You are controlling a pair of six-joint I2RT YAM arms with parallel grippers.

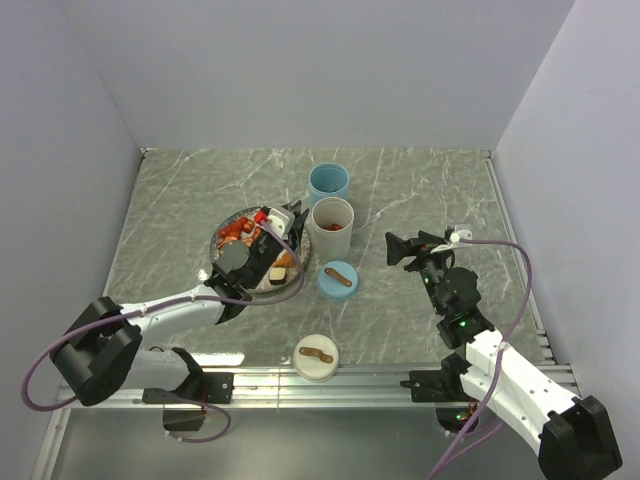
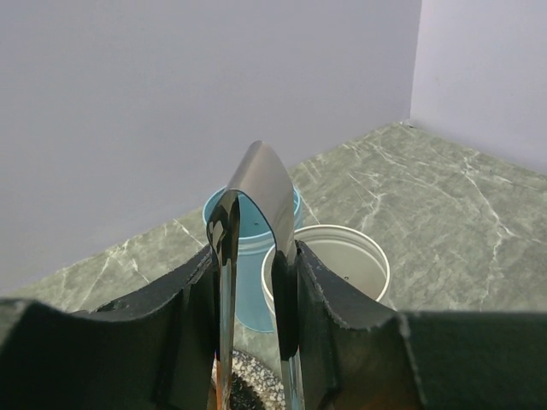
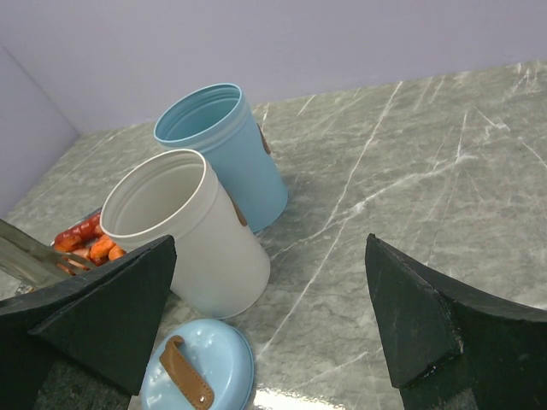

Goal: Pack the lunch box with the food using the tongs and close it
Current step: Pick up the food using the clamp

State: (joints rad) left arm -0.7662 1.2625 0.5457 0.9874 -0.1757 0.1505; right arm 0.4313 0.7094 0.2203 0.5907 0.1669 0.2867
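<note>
The food (image 1: 243, 233), orange, red, white and dark bites, lies on a speckled plate (image 1: 222, 243) left of centre. My left gripper (image 1: 281, 236) hangs over the plate, shut on the tongs (image 2: 279, 218). Their two metal arms run between my fingers (image 2: 338, 312), and the joined end points up. The lunch box stands as two open round containers, a white one (image 1: 332, 229) with a bit of red inside and a blue one (image 1: 328, 183) behind it. My right gripper (image 1: 415, 249) stands open and empty to the right of them (image 3: 270, 246).
A blue lid (image 1: 338, 279) with a brown strap lies in front of the white container. A white lid (image 1: 316, 357) lies near the table's front edge. Walls close in the table on three sides.
</note>
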